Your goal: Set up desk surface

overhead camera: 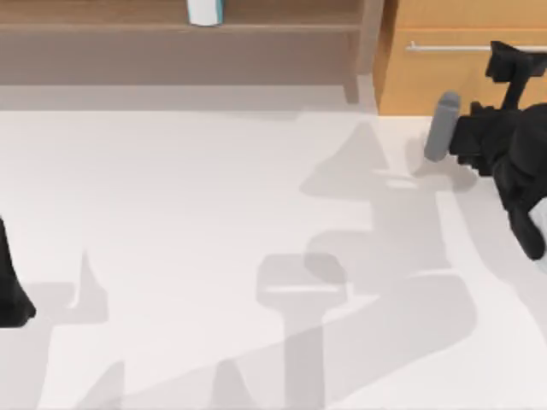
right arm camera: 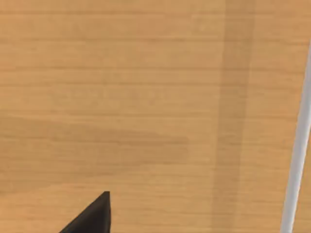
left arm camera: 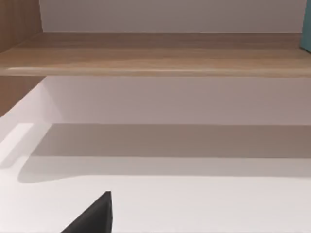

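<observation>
White and matte, the very wide flat desk surface [overhead camera: 197, 239] spreads across nearly the whole top view, crossed only by grey shadows of the arms. Along its far edge runs a brown wooden shelf board [overhead camera: 171, 26] carrying a small white-and-teal container [overhead camera: 205, 12], and at the far right corner stands an orange-wood drawer cabinet [overhead camera: 444, 77] with a slim silver bar handle [overhead camera: 449, 48]. My right arm reaches toward that cabinet — its black right gripper [overhead camera: 513, 64] sits just in front of the drawer face, close by the handle's right end; whether its claw is released or clenched I cannot tell. The right wrist view looks straight at the orange wood grain [right arm camera: 121, 107], with the silver bar [right arm camera: 297, 160] running along one edge. My left arm is parked at the table's left edge, low over the white top, and the left gripper [overhead camera: 13, 290] shows as a dark shape — its claw state I cannot tell either. From the left wrist view, the wooden board [left arm camera: 155, 53] hangs above the pale tabletop [left arm camera: 194, 204].
</observation>
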Robot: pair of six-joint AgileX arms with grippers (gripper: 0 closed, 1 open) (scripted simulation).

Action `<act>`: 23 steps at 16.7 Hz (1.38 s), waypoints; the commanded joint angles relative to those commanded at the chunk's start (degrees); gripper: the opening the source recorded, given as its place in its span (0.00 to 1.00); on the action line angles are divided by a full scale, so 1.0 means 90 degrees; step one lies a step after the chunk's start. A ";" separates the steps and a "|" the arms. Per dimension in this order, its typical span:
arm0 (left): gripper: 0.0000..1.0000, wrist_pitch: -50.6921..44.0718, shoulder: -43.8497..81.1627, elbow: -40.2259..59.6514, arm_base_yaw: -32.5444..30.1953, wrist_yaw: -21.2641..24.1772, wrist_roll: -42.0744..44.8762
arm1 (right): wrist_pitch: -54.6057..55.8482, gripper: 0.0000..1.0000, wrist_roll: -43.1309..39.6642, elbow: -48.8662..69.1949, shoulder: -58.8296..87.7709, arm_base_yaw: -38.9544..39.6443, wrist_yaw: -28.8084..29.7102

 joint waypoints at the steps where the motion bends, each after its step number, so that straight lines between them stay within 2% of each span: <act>1: 1.00 0.0000 0.0000 0.0000 0.0000 0.0000 0.0000 | -0.0005 1.00 0.0050 0.0015 -0.0018 0.0063 0.0017; 5: 1.00 0.0000 0.0000 0.0000 0.0000 0.0000 0.0000 | -0.0190 1.00 0.0763 0.0236 -0.0136 0.0902 0.0277; 10: 1.00 0.0000 0.0000 0.0000 0.0000 0.0000 0.0000 | -0.0940 1.00 0.2557 0.1148 -0.0035 0.2347 0.0975; 16: 1.00 0.0000 0.0000 0.0000 0.0000 0.0000 0.0000 | -0.2513 1.00 0.5369 0.3472 0.0592 0.3389 0.2120; 23: 1.00 0.0000 0.0000 0.0000 0.0000 0.0000 0.0000 | -0.4564 1.00 0.8360 0.6624 0.1558 0.3813 0.3397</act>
